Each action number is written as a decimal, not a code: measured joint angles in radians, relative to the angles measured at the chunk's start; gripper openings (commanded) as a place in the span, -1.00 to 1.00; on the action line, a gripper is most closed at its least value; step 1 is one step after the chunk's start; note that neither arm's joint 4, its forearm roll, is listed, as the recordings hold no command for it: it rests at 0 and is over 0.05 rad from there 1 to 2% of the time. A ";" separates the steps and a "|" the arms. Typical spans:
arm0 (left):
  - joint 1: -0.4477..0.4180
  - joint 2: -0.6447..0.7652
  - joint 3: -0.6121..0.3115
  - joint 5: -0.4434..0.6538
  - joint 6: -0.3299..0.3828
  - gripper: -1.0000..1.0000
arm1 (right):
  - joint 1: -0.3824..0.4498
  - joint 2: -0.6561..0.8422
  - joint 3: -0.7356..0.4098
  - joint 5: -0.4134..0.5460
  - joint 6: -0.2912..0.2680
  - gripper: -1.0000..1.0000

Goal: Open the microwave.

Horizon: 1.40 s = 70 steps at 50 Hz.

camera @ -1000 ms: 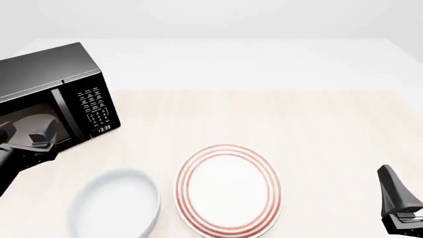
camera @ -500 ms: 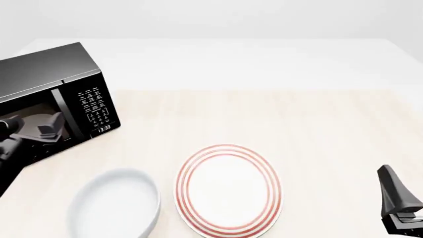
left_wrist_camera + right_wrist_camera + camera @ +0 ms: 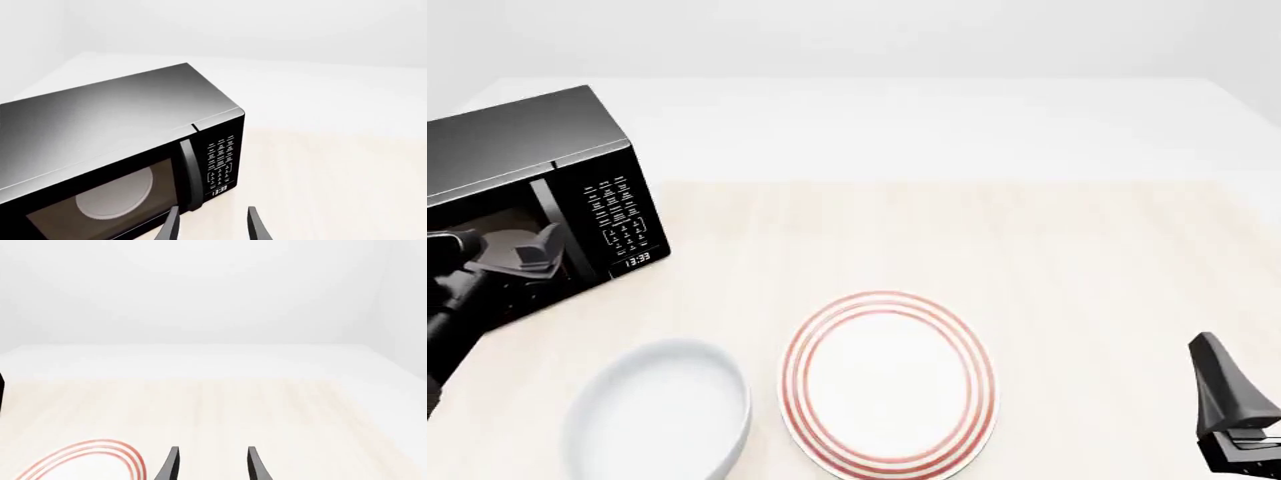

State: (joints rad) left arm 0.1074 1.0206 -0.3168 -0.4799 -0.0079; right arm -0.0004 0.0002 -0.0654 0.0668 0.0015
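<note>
The microwave (image 3: 507, 135) is a glossy black box at the far left of the table, with its door shut. In the left wrist view the microwave (image 3: 113, 125) shows its vertical handle (image 3: 190, 175), keypad (image 3: 221, 160), clock (image 3: 219, 190) and the pale turntable (image 3: 113, 192) behind the dark glass. My left gripper (image 3: 545, 240) is open and empty, close in front of the door by the handle; in its wrist view the left gripper (image 3: 213, 227) has one finger (image 3: 172, 225) below the handle. My right gripper (image 3: 1228, 390) is open and empty at the near right, also seen in its wrist view (image 3: 213, 467).
A white plate with red rings (image 3: 888, 385) lies at the near middle of the wooden table; its edge shows in the right wrist view (image 3: 87, 460). A white bowl (image 3: 661, 420) sits to the plate's left, near the front edge, below the left arm.
My left gripper has moved up and forward, closer to the microwave door by the handle. The right arm, plate and bowl have not moved.
</note>
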 measured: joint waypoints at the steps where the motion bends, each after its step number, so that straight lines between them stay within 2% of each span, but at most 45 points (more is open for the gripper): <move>1: 0.001 0.003 -0.001 -0.002 0.000 1.00 | 0.000 0.000 0.000 0.000 0.000 1.00; 42: 0.006 0.035 -0.007 -0.022 -0.003 1.00 | 0.000 0.000 0.000 0.000 0.000 1.00; 70: 0.034 0.229 -0.049 -0.141 -0.010 1.00 | 0.000 0.000 0.000 0.000 0.000 1.00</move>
State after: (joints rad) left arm 0.1417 1.2496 -0.3662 -0.6206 -0.0177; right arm -0.0004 0.0002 -0.0654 0.0668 0.0014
